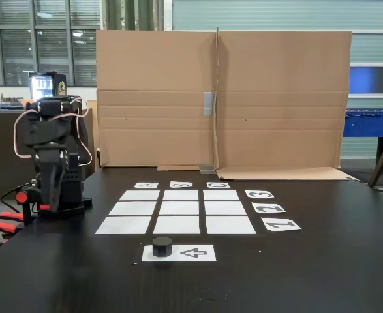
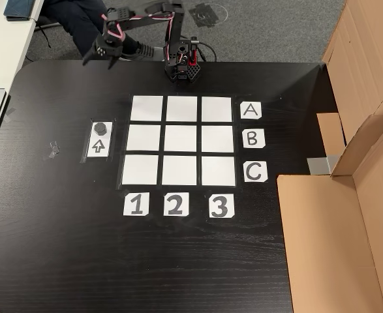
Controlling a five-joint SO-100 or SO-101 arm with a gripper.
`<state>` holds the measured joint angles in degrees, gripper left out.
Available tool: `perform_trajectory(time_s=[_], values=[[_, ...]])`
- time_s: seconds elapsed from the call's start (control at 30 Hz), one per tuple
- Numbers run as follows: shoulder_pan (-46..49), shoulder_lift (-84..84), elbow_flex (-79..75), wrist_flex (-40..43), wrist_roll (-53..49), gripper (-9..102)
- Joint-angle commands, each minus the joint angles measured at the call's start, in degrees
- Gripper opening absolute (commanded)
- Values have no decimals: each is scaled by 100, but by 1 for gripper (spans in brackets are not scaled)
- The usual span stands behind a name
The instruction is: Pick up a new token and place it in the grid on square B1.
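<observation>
In the other view, left to right: a white arrow-printed sheet [image 2: 99, 139] lay on the dark table [image 2: 47, 248], well left of the grid; the token [image 2: 100, 127], a small black puck, stood upright on that sheet's upper end, above the arrow. Higher up, the gripper [image 2: 98, 57] hung over the table's far edge, apart from the token and grid (its claw was open). The arm's base [image 2: 181, 65] stood just above the grid. The grid [image 2: 181, 140], nine white cells, all bare; square B1 [image 2: 144, 137] was the left cell of the middle row. Labels A, B, C [image 2: 252, 139] ran down its right side, with 1, 2, 3 below. Cardboard panels [image 2: 348, 195] closed the right
</observation>
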<state>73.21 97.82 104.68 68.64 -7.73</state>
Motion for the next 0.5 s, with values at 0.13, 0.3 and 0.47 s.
perform_trajectory(time_s=[0.13, 0.3, 0.47], values=[[-334, -1020, -1389, 1222, 44, 34], [-554, -1679, -2452, 2083, 193, 32], [-791, -2268, -3410, 2584, 369, 30]])
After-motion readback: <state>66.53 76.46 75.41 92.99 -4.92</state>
